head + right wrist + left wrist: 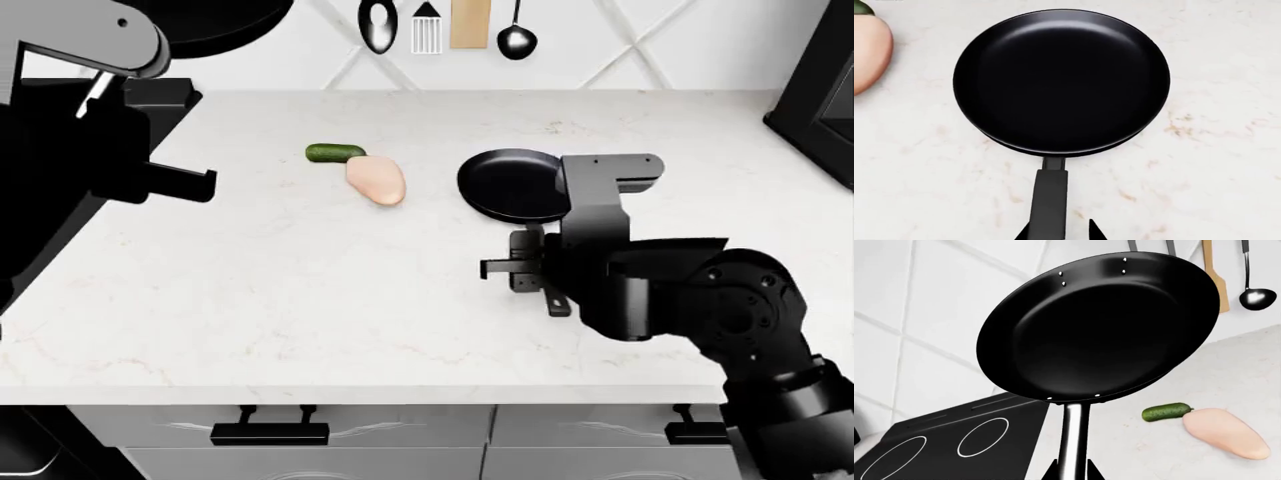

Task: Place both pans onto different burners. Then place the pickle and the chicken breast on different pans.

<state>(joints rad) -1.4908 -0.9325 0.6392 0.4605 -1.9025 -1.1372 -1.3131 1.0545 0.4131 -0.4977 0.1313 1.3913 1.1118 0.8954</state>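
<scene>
My left gripper (1075,466) is shut on the long handle of one black pan (1097,327), which hangs tilted in the air beside the black stovetop (941,432). Two white circle outlines (983,437) (891,460) show on the glass. The green pickle (1165,411) and the pale chicken breast (1224,432) lie touching on the counter (334,153) (376,181). The second pan (1061,82) rests flat on the counter. My right gripper (1059,227) is open astride its handle (1049,197), with one finger against the handle and a gap at the other.
Utensils (447,25) hang on the tiled back wall. A dark appliance (821,70) stands at the counter's far right. The marble counter (267,300) ends at a front edge above drawers (267,432). My left arm (80,120) hides much of the stovetop in the head view.
</scene>
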